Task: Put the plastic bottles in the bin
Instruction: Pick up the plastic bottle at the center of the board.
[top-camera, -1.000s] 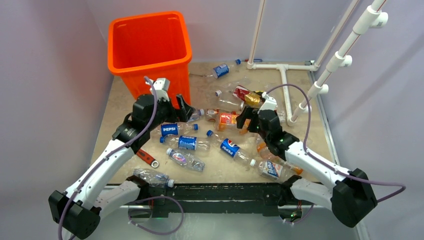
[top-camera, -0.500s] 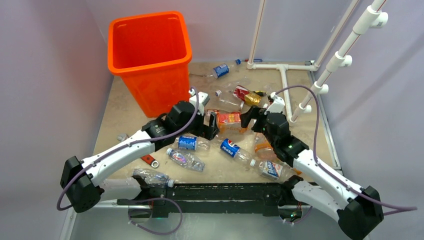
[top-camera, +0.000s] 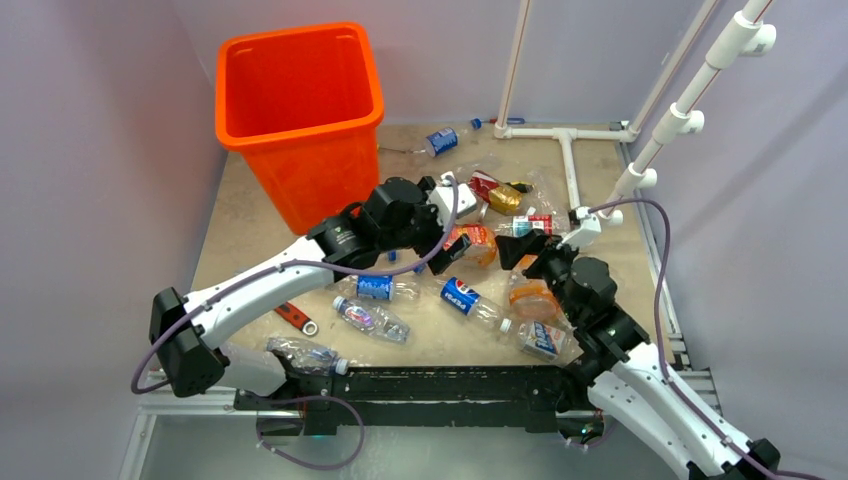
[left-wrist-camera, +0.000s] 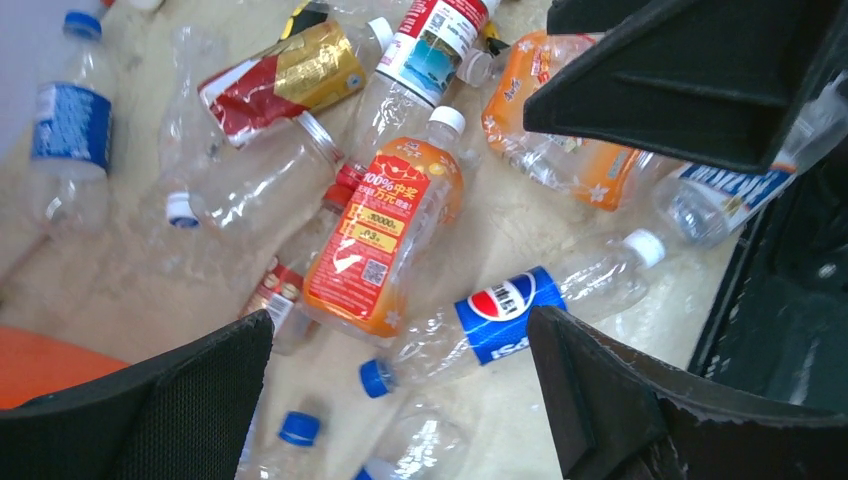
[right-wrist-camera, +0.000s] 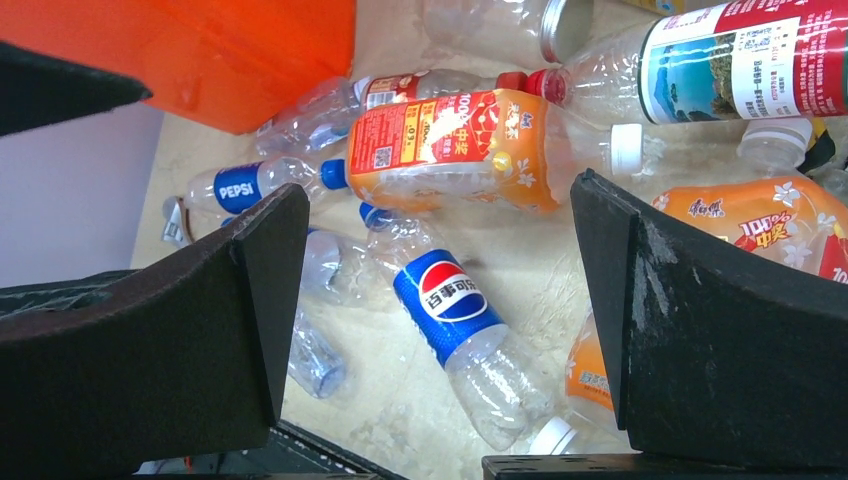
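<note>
The orange bin (top-camera: 300, 110) stands at the back left. Several plastic bottles lie scattered over the tabletop. My left gripper (top-camera: 452, 245) hovers open and empty over the middle pile, above an orange-labelled bottle (left-wrist-camera: 380, 240) and a Pepsi bottle (left-wrist-camera: 510, 310). The left gripper (left-wrist-camera: 400, 390) holds nothing between its fingers. My right gripper (top-camera: 522, 247) hangs open just to the right of it, facing it. In the right wrist view, the right gripper (right-wrist-camera: 440, 330) frames the Pepsi bottle (right-wrist-camera: 450, 300) on the table below, apart from it. The orange-labelled bottle (right-wrist-camera: 470, 145) and bin (right-wrist-camera: 200, 50) lie beyond.
A red-handled wrench (top-camera: 295, 317) lies at the front left. More bottles lie near the front edge (top-camera: 305, 353) and at the far side (top-camera: 440, 140). A white pipe frame (top-camera: 570, 170) stands at the back right. A black rail (top-camera: 430, 385) runs along the near edge.
My left arm has swung right, from in front of the bin to the middle pile. My right gripper has drifted slightly right and up. Both grippers stayed open.
</note>
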